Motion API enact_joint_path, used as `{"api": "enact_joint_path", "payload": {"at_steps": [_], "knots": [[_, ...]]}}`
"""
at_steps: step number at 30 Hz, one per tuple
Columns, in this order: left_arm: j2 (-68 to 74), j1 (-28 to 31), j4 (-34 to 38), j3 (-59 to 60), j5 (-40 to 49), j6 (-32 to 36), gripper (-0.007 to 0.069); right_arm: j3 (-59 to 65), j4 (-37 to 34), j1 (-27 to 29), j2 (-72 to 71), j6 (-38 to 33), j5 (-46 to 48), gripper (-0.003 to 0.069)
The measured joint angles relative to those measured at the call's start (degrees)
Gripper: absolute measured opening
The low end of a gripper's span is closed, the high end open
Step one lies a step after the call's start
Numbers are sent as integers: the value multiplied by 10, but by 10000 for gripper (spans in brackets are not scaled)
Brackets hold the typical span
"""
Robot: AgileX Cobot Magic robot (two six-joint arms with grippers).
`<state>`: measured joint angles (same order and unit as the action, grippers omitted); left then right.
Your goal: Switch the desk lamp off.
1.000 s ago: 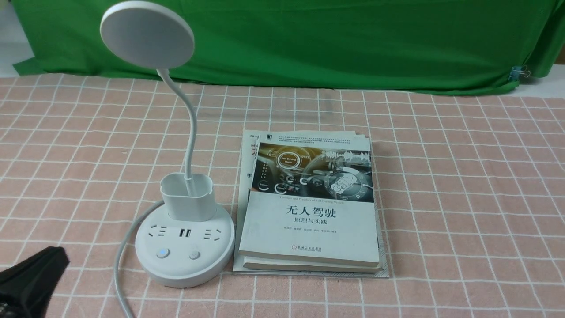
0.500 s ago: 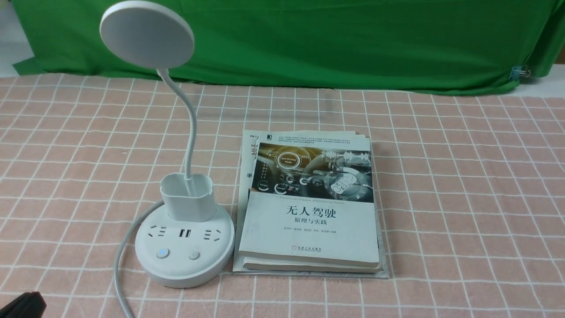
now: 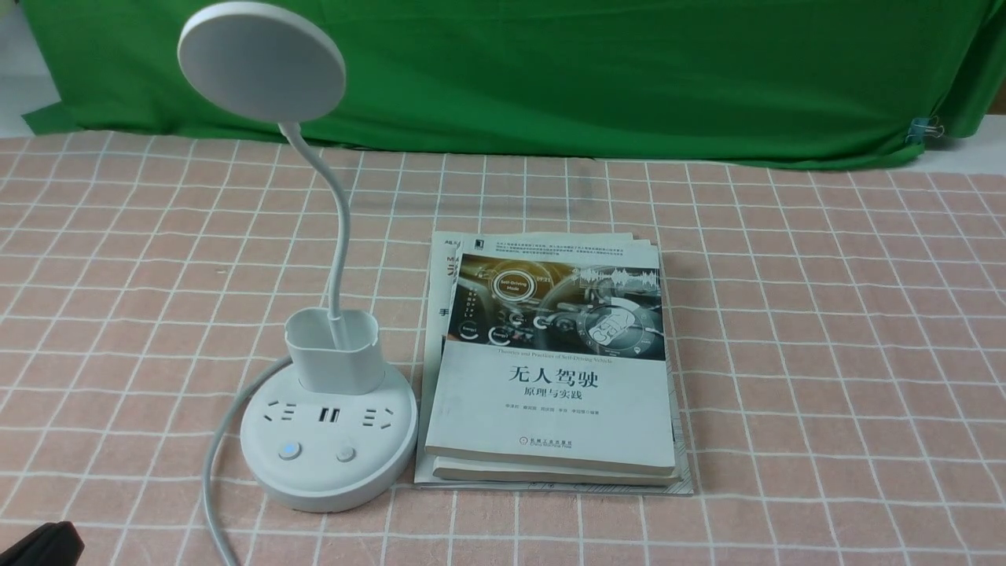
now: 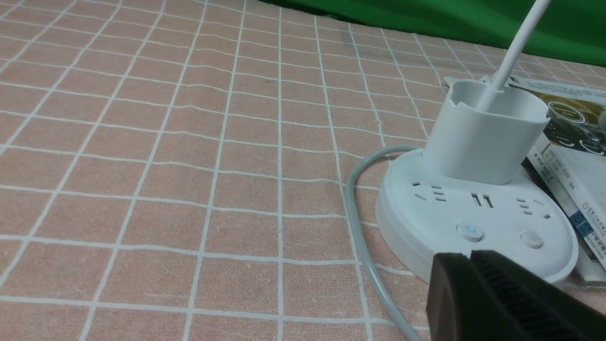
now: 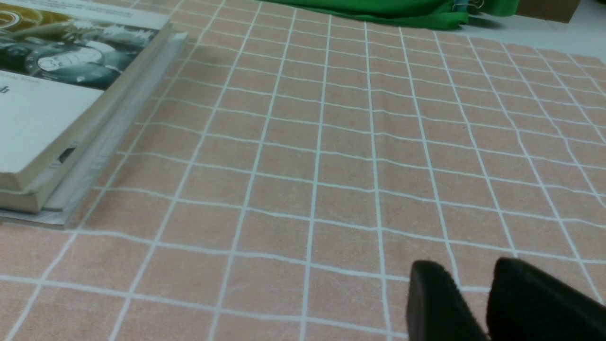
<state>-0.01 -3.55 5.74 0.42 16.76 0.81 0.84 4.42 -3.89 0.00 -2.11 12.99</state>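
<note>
The white desk lamp [image 3: 328, 448] stands left of centre, its round disc head [image 3: 261, 61] raised on a thin bent neck [image 3: 338, 236] above a cup-like holder [image 3: 333, 350]. On the round base, the left button [image 3: 289, 450] glows blue and the right button [image 3: 346, 454] is plain. My left gripper [image 4: 469, 255] is shut and empty, hovering well off to the front left of the base [image 4: 473, 208], clear of the blue-lit button [image 4: 469, 232]. Only a black corner of the left gripper [image 3: 43, 542] shows in the front view. My right gripper [image 5: 473, 270] is open over bare cloth.
A stack of books [image 3: 550, 377] lies directly right of the lamp base. The lamp's grey cable [image 3: 216, 440] curves from the base toward the front edge. A pink checked cloth [image 3: 825, 354] covers the table and a green backdrop [image 3: 629, 71] hangs behind.
My left gripper has moved down a little, further into the lower left corner of the front view. Lamp and books have not moved.
</note>
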Motion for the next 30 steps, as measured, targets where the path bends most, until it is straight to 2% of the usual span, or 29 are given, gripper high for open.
{"api": "enact_joint_path", "payload": {"at_steps": [30], "knots": [[0,0,-29,0,0,0,3,0,0,0,0,0,0,240]]}}
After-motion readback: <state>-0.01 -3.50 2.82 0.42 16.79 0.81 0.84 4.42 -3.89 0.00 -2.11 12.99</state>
